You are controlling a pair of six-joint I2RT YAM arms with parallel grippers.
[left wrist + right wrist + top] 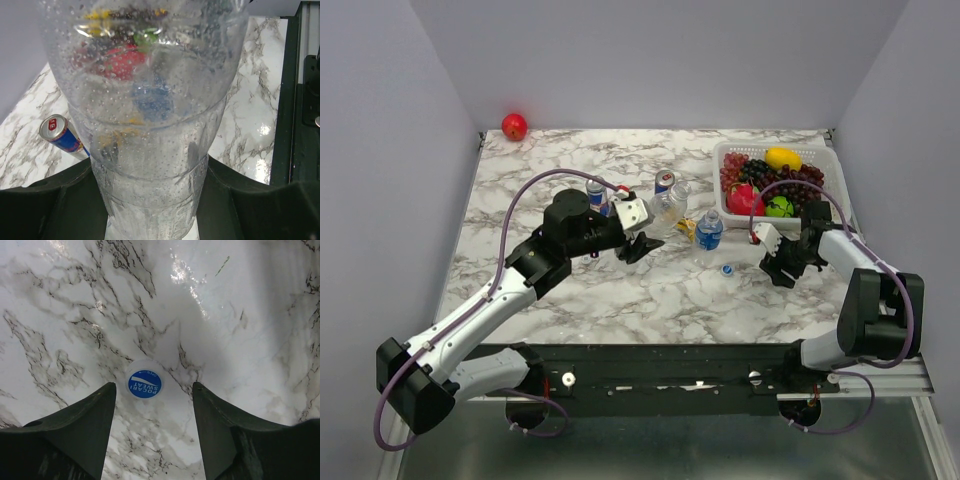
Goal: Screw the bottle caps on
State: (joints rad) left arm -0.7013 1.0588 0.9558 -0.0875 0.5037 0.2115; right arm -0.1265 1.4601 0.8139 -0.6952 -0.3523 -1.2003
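A clear bottle [150, 125] beaded with droplets fills the left wrist view. My left gripper [150, 200] is shut on its lower body, one finger pressed on each side. In the top view this gripper [642, 246] sits mid-table, and the clear bottle [671, 208] is just beyond it. A second bottle [709, 231] with a blue label stands to the right. A white cap with a blue top [144, 384] lies on the marble between the fingertips of my open right gripper [153, 386]. In the top view the cap [727, 268] lies left of the right gripper [778, 270].
Two blue-and-silver cans [596, 193] [664, 182] stand behind the left gripper; one can [60, 132] shows in the left wrist view. A small yellow item [687, 226] lies between the bottles. A white basket [830, 160] of fruit sits back right. A red apple [514, 126] sits back left.
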